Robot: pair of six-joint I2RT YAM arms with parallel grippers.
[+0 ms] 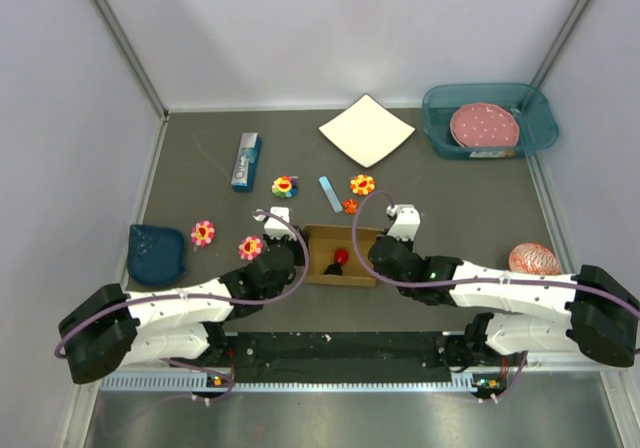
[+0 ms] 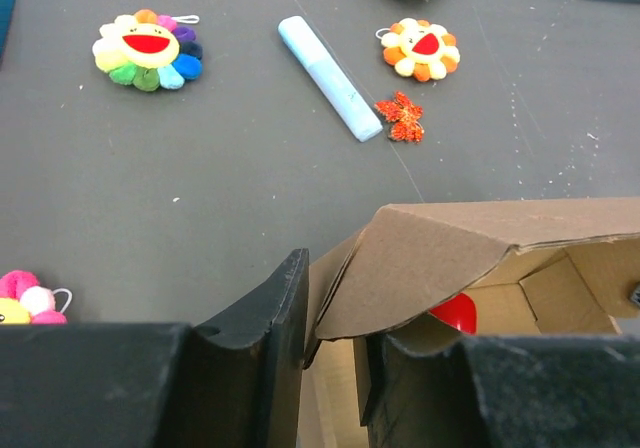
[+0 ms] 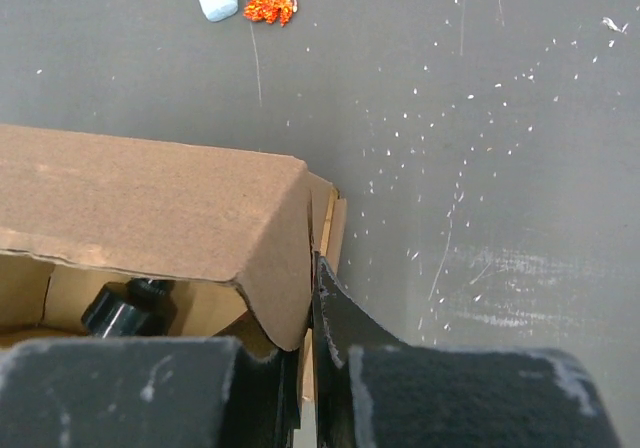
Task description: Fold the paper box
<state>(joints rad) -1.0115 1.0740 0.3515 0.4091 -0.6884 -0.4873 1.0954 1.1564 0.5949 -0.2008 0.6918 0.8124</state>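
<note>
Precariously held: box (image 1: 338, 258) wall pinched by right gripper (image 3: 308, 368) at 3 o'clock, straddled by left gripper (image 2: 335, 358) at 9; could buckle if squeezed unevenly.

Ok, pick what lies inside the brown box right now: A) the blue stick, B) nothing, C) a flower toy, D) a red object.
D: a red object shows inside the open brown box in the top view, and its red edge shows under the flap in the left wrist view.
</note>
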